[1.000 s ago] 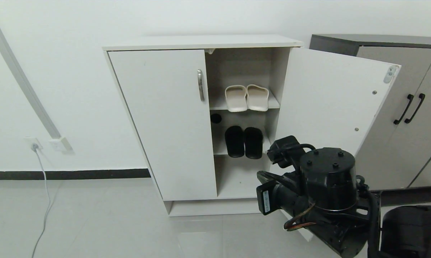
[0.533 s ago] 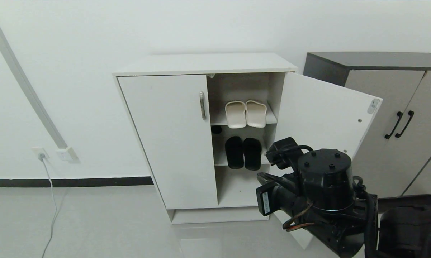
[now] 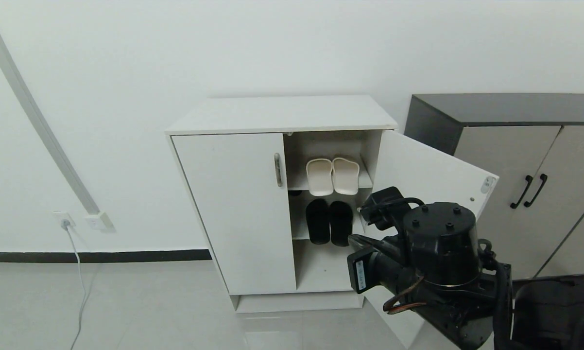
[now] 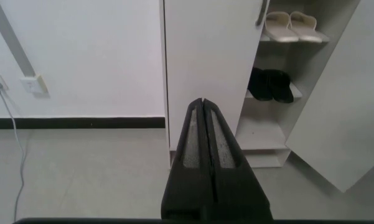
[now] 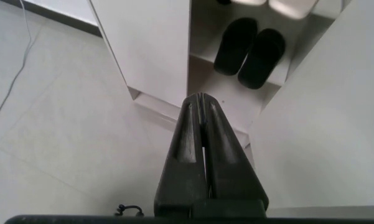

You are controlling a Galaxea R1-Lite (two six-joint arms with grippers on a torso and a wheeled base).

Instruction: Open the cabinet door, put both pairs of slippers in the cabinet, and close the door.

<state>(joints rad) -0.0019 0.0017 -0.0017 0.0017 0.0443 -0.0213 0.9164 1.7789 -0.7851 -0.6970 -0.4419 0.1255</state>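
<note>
My left fingers and right fingers are pressed shut, empty. From my head I see the cream slippers on the upper shelf of the cabinet, the black slippers beneath, and the door open. My right wrist looks down on the black pair.

Home-like hallway; shoe cabinet, tiled floor

Inside white cabinet: holds cream slippers on upper shelf, black slippers on shelf below; stands on tiled floor.
</note>
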